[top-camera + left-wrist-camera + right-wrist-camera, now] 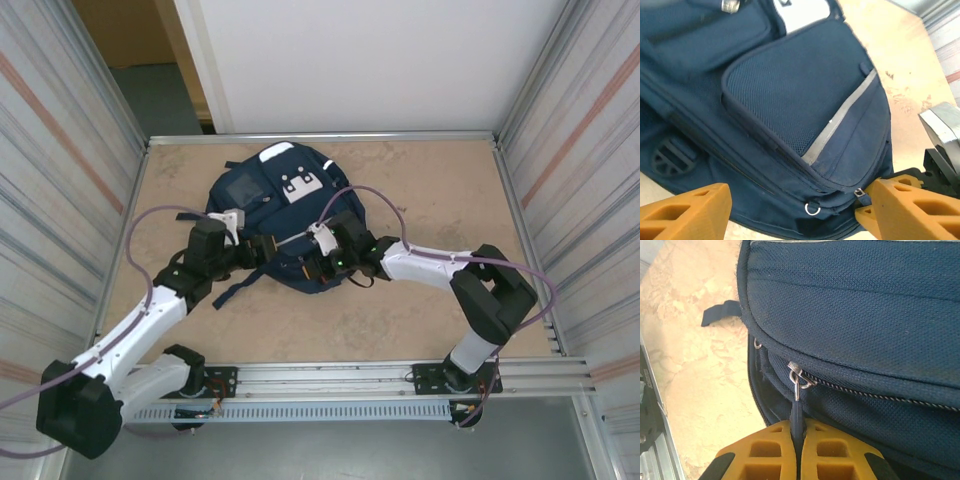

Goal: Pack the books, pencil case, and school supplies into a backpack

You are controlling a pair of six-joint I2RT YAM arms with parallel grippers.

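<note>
The navy-blue backpack (270, 195) lies flat on the table between both arms. My right gripper (799, 429) is shut on the dark blue zip pull (796, 412), which hangs from a metal slider (798, 372) on the backpack's (865, 305) near edge. My left gripper (795, 214) is open, its orange fingers (685, 210) wide apart on either side of the backpack's (805, 100) lower edge, with a small metal ring (812, 208) between them. From above, the left gripper (262, 250) and right gripper (316, 264) sit close together at the bag's near side. The books, pencil case and school supplies are out of view.
The bag rests on a tan wooden table (430, 200) enclosed by ribbed metal walls (60, 170). An aluminium rail (400, 375) runs along the near edge. A loose strap (720, 313) trails off the bag's left side. A grey and black part of the right arm (940, 145) shows beside the left fingers.
</note>
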